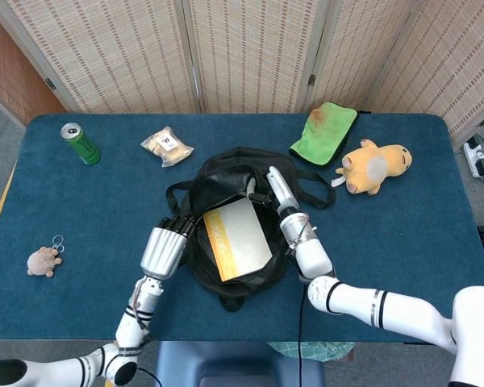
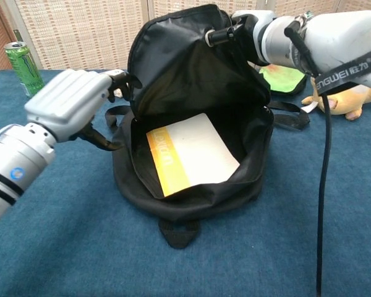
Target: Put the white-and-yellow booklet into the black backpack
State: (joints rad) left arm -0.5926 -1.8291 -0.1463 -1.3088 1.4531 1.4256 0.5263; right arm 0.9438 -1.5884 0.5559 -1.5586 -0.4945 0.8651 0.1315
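The white-and-yellow booklet (image 1: 238,250) (image 2: 195,158) lies flat inside the open black backpack (image 1: 218,181) (image 2: 179,68), yellow strip toward the left. My right hand (image 1: 278,192) (image 2: 253,34) grips the backpack's upper rim and holds the flap up, keeping the mouth wide. My left hand (image 1: 163,248) (image 2: 71,102) hovers just outside the backpack's left side, empty, its fingers stretched toward the rim near a strap.
A green can (image 1: 81,143) (image 2: 23,60) stands at the far left. A snack packet (image 1: 167,146) lies behind the backpack, with a green cloth (image 1: 324,133) and a yellow plush toy (image 1: 375,168) to the right. A small plush keychain (image 1: 44,260) lies at the near left.
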